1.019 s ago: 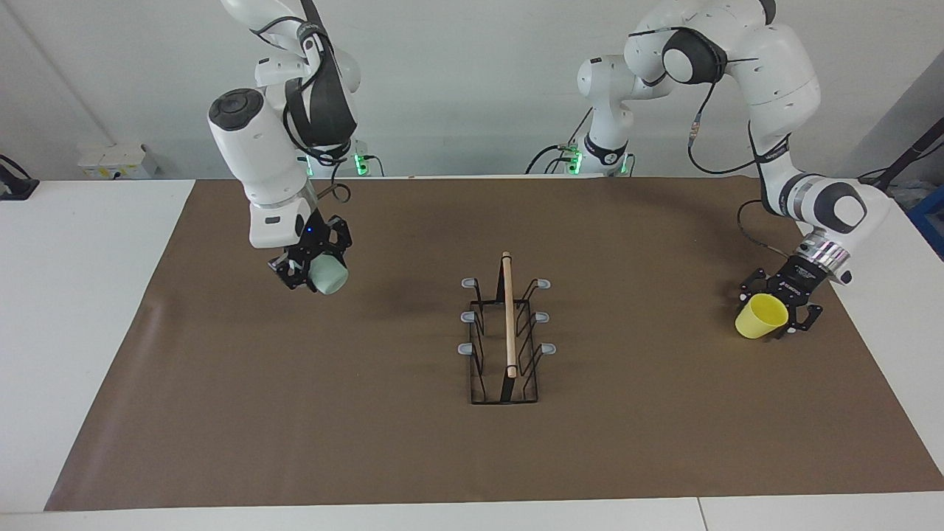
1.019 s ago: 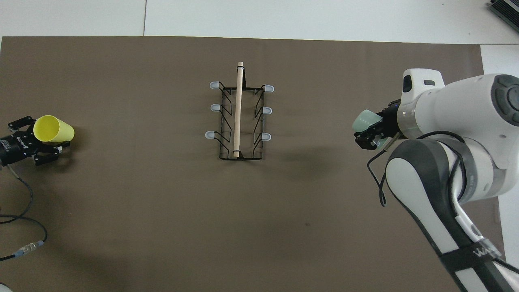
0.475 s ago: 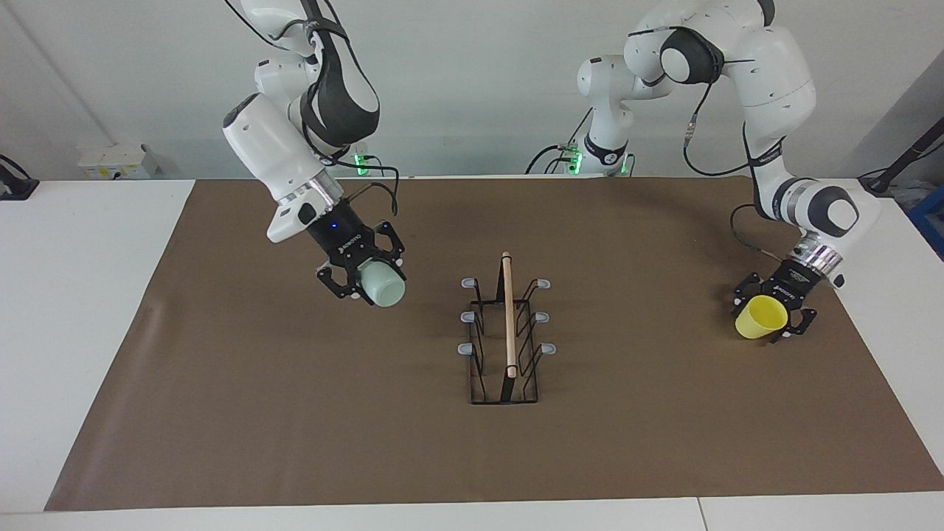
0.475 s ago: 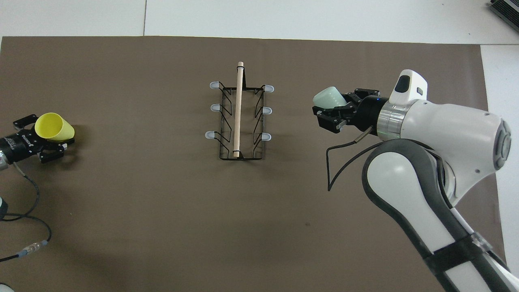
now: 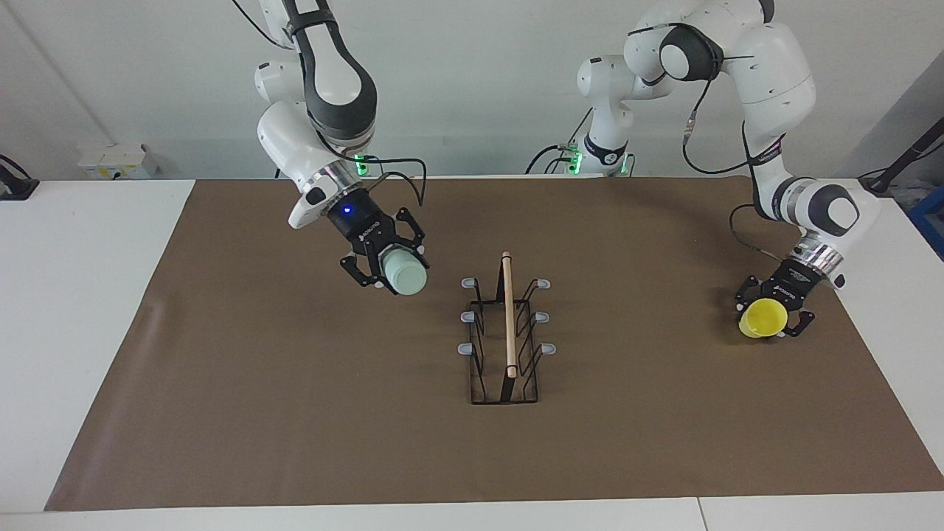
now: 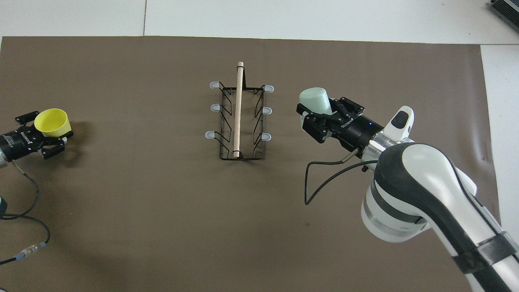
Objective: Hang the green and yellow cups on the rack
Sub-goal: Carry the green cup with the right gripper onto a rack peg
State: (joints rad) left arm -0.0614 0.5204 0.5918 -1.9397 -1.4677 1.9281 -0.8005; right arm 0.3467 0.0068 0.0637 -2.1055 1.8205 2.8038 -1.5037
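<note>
The black wire rack [image 5: 509, 317] [image 6: 238, 109] with a wooden rod on top stands mid-table, and none of its grey-tipped prongs carries anything. My right gripper [image 5: 391, 271] [image 6: 318, 115] is shut on the pale green cup [image 5: 404, 278] [image 6: 315, 101]. It holds the cup tilted in the air over the mat, beside the rack toward the right arm's end. My left gripper [image 5: 771, 316] [image 6: 45, 130] is shut on the yellow cup [image 5: 762, 320] [image 6: 51, 121], low at the left arm's end. I cannot tell whether that cup touches the mat.
A brown mat [image 5: 295, 405] [image 6: 162, 202] covers most of the white table. A cable [image 6: 24, 211] from the left arm trails over the mat near the robots. A loop of cable [image 6: 324, 178] hangs under the right wrist.
The right arm carried the green cup over the mat to just beside the rack. The left gripper closed on the yellow cup and turned it so its mouth shows more.
</note>
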